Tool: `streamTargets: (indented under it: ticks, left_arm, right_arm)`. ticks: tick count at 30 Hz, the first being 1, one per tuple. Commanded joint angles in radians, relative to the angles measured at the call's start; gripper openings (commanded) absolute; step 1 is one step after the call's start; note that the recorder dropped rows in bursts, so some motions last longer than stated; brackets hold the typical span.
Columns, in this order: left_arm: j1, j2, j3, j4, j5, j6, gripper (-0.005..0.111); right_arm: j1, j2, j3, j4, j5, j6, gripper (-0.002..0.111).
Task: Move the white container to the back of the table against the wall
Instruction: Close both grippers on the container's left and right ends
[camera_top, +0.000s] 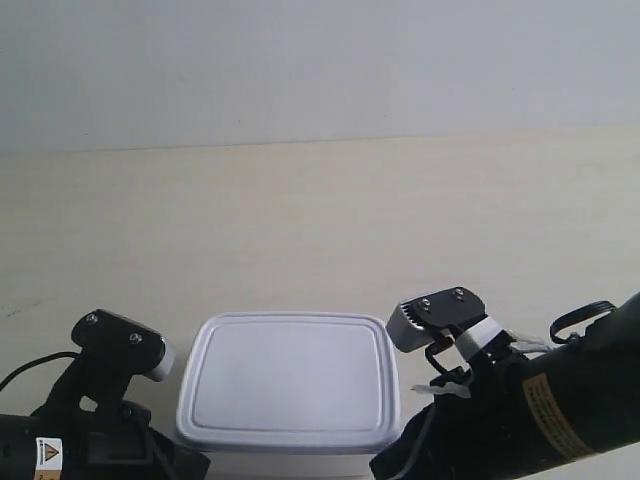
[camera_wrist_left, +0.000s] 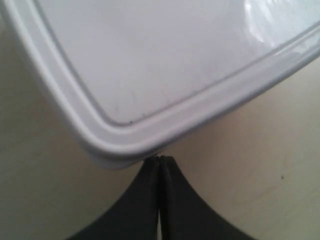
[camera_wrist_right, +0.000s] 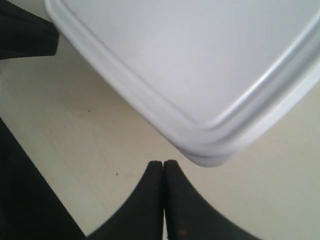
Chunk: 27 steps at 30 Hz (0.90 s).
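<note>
The white container (camera_top: 290, 375) sits lid-up on the table (camera_top: 300, 220) near the front edge, far from the wall (camera_top: 300, 70). One arm stands on each side of it: the arm at the exterior view's left (camera_top: 110, 400) and the arm at the exterior view's right (camera_top: 520, 400). In the left wrist view my left gripper (camera_wrist_left: 159, 159) is shut and empty, its tips touching a rounded corner of the container (camera_wrist_left: 165, 60). My right gripper (camera_wrist_right: 163, 163) is shut too, holding nothing, its tips just beside another corner of the container (camera_wrist_right: 200, 60).
Bare cream table stretches from the container back to the wall. A dark part of the other arm (camera_wrist_right: 25, 27) shows beyond the container in the right wrist view. Tiny dark specks (camera_wrist_right: 89, 110) dot the table.
</note>
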Motion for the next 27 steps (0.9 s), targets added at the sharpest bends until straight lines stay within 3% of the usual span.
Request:
streamTargets:
  ticks: [1,27]
  left_arm:
    - [-0.007,0.002,0.004,0.001,0.023,-0.007,0.000]
    - [-0.007,0.002,-0.013,0.006,0.079,-0.005,0.000]
  right_arm:
    - [0.002,0.029,0.004,0.002,0.010,0.009,0.000]
    - [0.002,0.066,-0.024,0.022,0.046,-0.001,0.000]
